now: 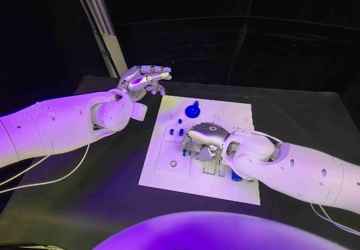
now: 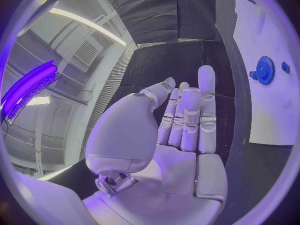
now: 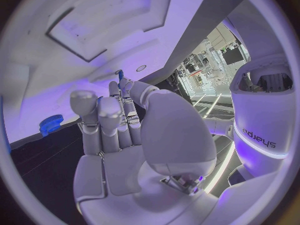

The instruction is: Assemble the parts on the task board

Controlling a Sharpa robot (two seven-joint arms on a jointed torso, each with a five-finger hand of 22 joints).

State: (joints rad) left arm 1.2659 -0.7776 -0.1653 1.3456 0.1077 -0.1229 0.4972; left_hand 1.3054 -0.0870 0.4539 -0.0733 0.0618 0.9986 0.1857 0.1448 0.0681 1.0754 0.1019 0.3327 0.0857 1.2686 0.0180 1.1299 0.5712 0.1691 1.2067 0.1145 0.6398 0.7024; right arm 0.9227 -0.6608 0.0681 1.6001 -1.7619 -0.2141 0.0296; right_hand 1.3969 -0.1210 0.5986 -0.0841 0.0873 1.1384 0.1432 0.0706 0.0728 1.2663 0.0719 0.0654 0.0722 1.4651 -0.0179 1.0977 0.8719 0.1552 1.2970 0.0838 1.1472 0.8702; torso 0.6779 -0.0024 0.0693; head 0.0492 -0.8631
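A: So where's the right hand (image 1: 204,139)?
B: Low over the task board (image 1: 196,183), pinching a small blue part (image 3: 119,73) at its fingertips.
A: Farther back?
B: Blue gear (image 1: 193,110) on the board; left hand (image 1: 142,79) off the far-left corner, empty, fingers loosely apart.

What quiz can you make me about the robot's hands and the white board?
1. True or false: the left hand holds the gear.
2. Which hand is above the board? A: left hand. B: right hand.
3. Fill in: the gear on the board is coloured ____.

Key: 1 false, the left hand holds nothing. 2 B. 3 blue.
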